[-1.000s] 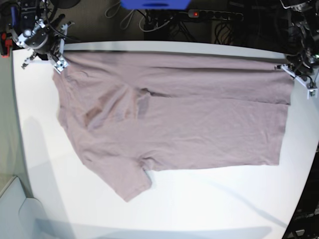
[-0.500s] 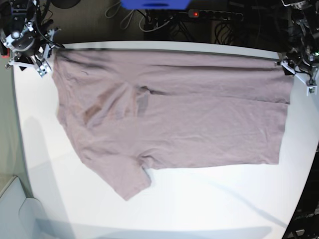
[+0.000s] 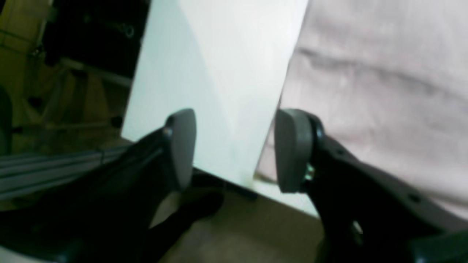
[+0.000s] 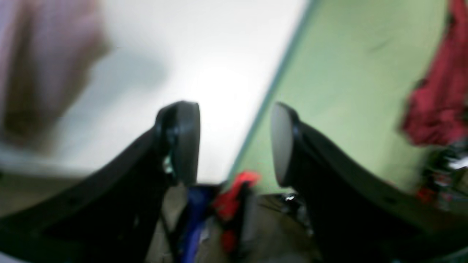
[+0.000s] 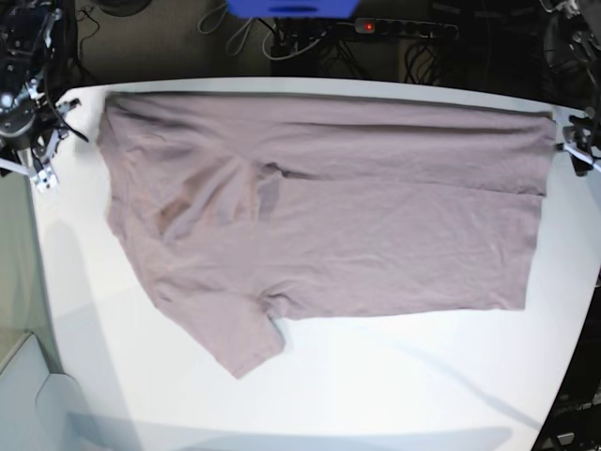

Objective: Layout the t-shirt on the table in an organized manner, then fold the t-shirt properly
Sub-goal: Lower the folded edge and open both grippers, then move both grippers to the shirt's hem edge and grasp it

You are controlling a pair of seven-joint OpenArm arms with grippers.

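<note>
At the far left of the base view we see the right gripper (image 5: 36,155) at the table's left edge, its jaws apart and clamped on nothing; in its own wrist view the two pads (image 4: 186,140) stand wide with bare white table and green floor (image 4: 347,91) between them. A red object (image 4: 438,91) lies blurred at that view's right edge.

The t-shirt (image 5: 329,211) lies flat on the table (image 5: 376,385), filling the upper and middle part of the base view. Its long axis runs left to right across the frame: the neck and shoulders point to the left, the hem to the right. One sleeve (image 5: 239,338) sticks out toward the lower left of centre. A fold line crosses the upper part of the cloth.

The white tabletop stays bare along the bottom. Beyond its far edge we see dark floor, cables and a power strip (image 5: 404,28).

At the right edge the left gripper (image 5: 582,150) sits just beside the hem corner, jaws apart and empty; its wrist view shows table between the pads (image 3: 292,149) and pink cloth at right.
</note>
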